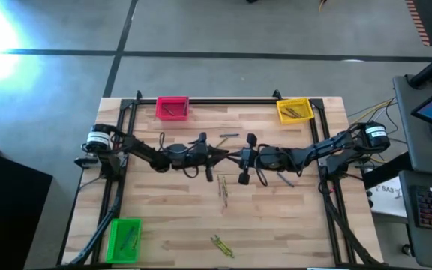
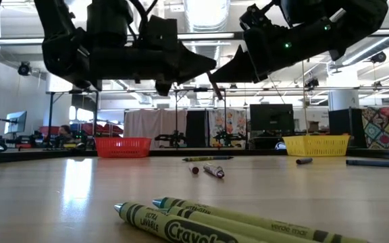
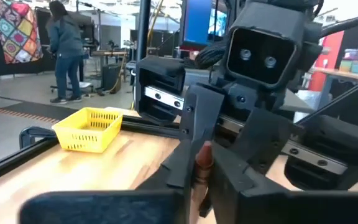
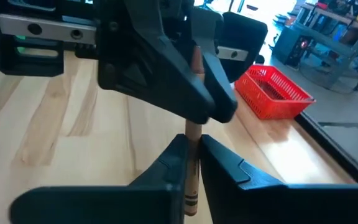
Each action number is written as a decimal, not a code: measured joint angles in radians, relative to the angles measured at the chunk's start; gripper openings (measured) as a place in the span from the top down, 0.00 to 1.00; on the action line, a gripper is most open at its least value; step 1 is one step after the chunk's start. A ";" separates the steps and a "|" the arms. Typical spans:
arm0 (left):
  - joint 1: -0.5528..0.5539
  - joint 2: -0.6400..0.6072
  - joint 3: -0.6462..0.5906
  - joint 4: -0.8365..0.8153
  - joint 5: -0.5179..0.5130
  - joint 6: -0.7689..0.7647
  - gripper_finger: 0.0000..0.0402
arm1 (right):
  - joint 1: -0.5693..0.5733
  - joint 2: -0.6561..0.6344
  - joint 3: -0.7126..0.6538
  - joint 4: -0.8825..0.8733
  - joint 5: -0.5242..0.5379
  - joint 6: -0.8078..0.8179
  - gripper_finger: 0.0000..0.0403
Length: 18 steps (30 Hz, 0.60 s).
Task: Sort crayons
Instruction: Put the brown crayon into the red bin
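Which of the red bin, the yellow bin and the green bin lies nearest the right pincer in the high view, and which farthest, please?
Measured from the right pincer, at the table's middle:
1. Yellow bin, at the far right corner.
2. Red bin, along the far edge, left of centre; only slightly farther.
3. Green bin, at the near left corner; clearly farthest.

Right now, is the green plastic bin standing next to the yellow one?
No, the green plastic bin sits at the table's near left corner, while the yellow plastic bin sits at the far right corner.
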 joint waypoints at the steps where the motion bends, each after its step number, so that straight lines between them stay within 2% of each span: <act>1: 0.001 0.000 0.003 -0.005 -0.001 -0.002 0.97 | 0.000 0.000 0.000 -0.001 0.003 0.009 0.90; 3: 0.005 -0.005 0.001 -0.008 -0.014 -0.018 0.98 | -0.001 -0.004 0.000 -0.001 0.014 0.017 0.85; 6: 0.020 -0.043 -0.037 -0.007 -0.099 -0.042 0.98 | 0.000 -0.025 0.000 -0.015 0.097 0.018 0.76; 9: 0.058 -0.127 -0.113 -0.053 -0.219 -0.047 0.99 | 0.000 -0.061 0.000 -0.110 0.229 0.049 0.67; 11: 0.100 -0.214 -0.174 -0.110 -0.291 -0.052 0.99 | -0.009 -0.089 0.000 -0.198 0.261 0.091 0.62; 14: 0.214 -0.365 -0.246 -0.228 -0.346 -0.057 0.99 | -0.020 -0.108 0.000 -0.271 0.265 0.147 0.57; 18: 0.428 -0.509 -0.278 -0.406 -0.315 -0.133 0.99 | -0.025 -0.100 -0.003 -0.261 0.263 0.156 0.54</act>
